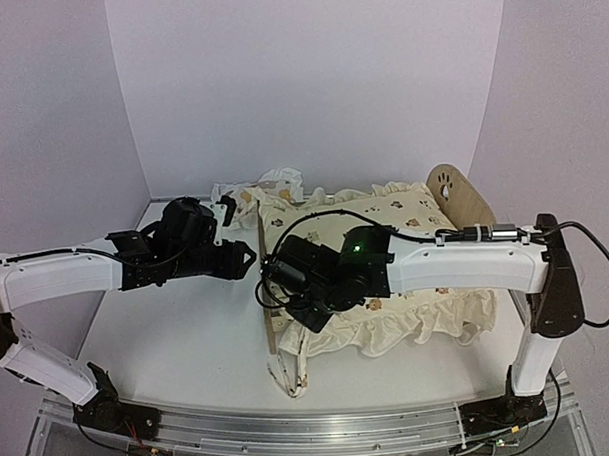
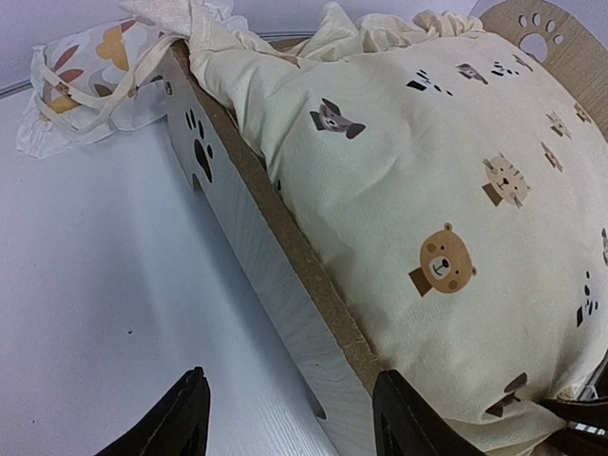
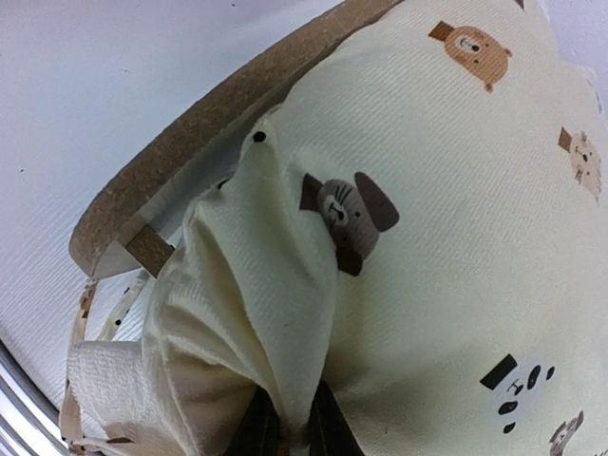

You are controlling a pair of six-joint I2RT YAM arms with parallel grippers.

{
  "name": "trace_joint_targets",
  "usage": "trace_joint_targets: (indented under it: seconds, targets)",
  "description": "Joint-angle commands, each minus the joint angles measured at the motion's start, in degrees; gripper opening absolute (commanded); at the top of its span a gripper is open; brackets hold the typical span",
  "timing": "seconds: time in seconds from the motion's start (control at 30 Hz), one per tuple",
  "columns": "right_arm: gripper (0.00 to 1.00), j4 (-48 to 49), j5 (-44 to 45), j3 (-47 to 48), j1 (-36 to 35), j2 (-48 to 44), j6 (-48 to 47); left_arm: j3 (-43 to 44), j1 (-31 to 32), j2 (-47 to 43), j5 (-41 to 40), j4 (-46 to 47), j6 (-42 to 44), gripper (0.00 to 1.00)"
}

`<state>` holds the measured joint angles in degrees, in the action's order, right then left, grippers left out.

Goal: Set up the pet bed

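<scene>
The pet bed stands mid-table, its near end board (image 1: 265, 289) seen edge-on and its far end board (image 1: 447, 188) with paw cutouts at the right. A cream animal-print quilt (image 1: 409, 224) covers the bed and hides its base. My left gripper (image 1: 248, 258) is open, its fingers (image 2: 180, 423) in the air on the table side of the plywood board (image 2: 285, 275). My right gripper (image 3: 285, 432) is shut on a raised fold of the quilt (image 3: 275, 285) beside the board's rounded end (image 3: 190, 123).
A leaf-print pillow (image 2: 81, 66) with ties lies at the back end of the board, by the rear wall (image 1: 309, 78). Cream fabric with straps (image 1: 290, 374) hangs at the board's front end. The metal rail (image 1: 311, 428) runs along the table's near edge.
</scene>
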<state>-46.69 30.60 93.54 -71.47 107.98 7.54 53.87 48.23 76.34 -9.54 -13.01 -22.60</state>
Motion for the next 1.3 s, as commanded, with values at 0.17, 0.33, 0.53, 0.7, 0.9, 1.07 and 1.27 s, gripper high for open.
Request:
trace_joint_targets:
  seconds: [0.17,0.33,0.53,0.7,0.9,1.07,1.27]
  targets:
    - [0.05,4.5,5.0,4.8,5.1,-4.3,-5.1,1.9,0.1,-2.6,10.3,4.2,4.9,0.54]
    - [0.02,5.4,3.6,7.7,9.2,-5.1,-6.8,4.7,0.8,-1.5,17.1,4.2,7.8,0.48]
    - [0.02,6.2,2.5,6.3,12.5,-8.5,-7.0,5.7,4.1,1.2,22.8,5.4,11.7,0.46]
    - [0.02,7.6,2.8,2.4,13.8,-11.0,-6.4,6.4,6.0,4.9,23.3,5.5,13.8,0.41]
    - [0.02,8.2,4.4,0.9,14.6,-12.5,-6.6,6.2,6.1,6.5,25.8,5.9,15.1,0.27]
    - [0.02,9.2,3.5,-1.9,15.8,-14.9,-6.1,5.8,6.1,6.9,26.9,6.5,15.5,0.27]
    - [0.02,9.4,2.8,-2.8,16.5,-15.8,-6.0,5.0,6.8,6.9,30.6,7.8,15.7,0.35]
